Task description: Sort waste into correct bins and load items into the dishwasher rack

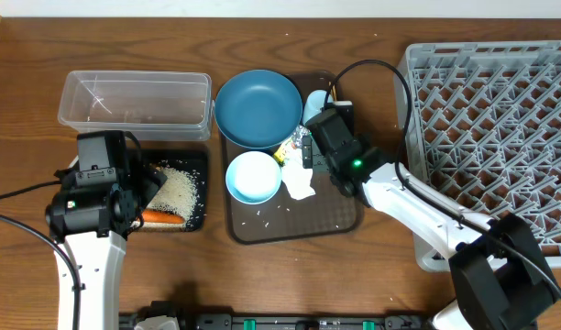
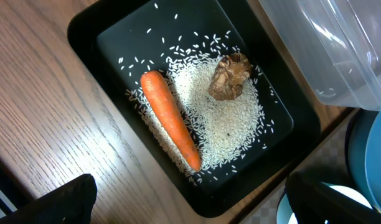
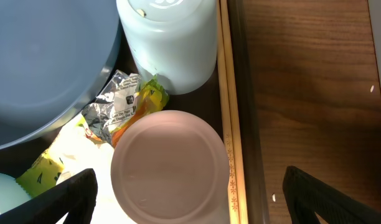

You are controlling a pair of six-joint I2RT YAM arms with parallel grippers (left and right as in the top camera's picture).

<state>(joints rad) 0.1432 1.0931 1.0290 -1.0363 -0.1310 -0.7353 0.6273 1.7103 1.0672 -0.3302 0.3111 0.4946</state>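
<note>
While open, gripper (image 3: pixel 190 190) over pink cup (image 3: pixel 170 163)

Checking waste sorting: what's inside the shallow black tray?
An orange carrot, a brown food lump and scattered white rice lie in the black tray. Its floor under the rice heap is covered.

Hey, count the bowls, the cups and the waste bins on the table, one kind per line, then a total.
Bowls: 2, the large dark blue bowl and the small pale blue bowl.
Cups: 2, the light blue cup and the pink cup.
Bins: 2, the clear tub and the black tray.
Total: 6.
</note>
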